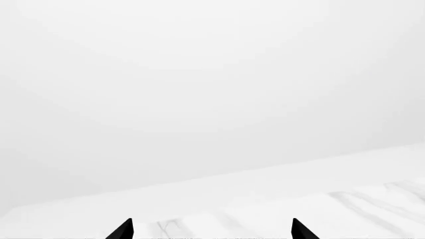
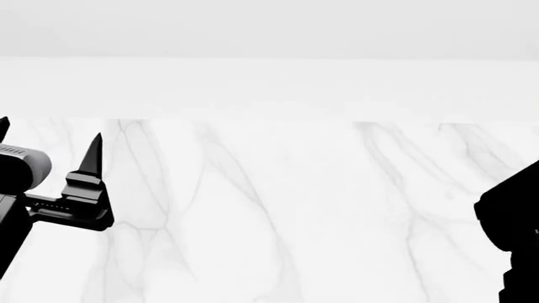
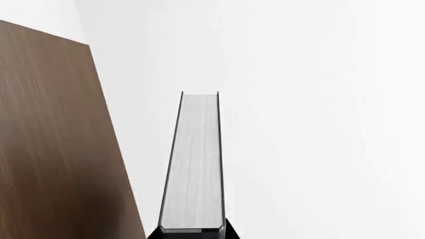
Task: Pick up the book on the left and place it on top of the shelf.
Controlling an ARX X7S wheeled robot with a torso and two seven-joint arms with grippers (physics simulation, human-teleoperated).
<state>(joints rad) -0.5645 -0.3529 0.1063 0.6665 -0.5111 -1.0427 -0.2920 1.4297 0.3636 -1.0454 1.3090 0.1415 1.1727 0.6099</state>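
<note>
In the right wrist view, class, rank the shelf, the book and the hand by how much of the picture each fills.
1. shelf: a broad brown panel.
2. book: a narrow strip of page edges.
3. right hand: only black tips.
Nearness to the camera skews this.

White marble tabletop (image 2: 278,208) w/ grey veins, plain white wall (image 2: 269,25).

Left gripper (image 2: 47,142) jaws apart, empty, fingertips pointing forward; right gripper (image 3: 192,234) clamped, arm raised.
</note>
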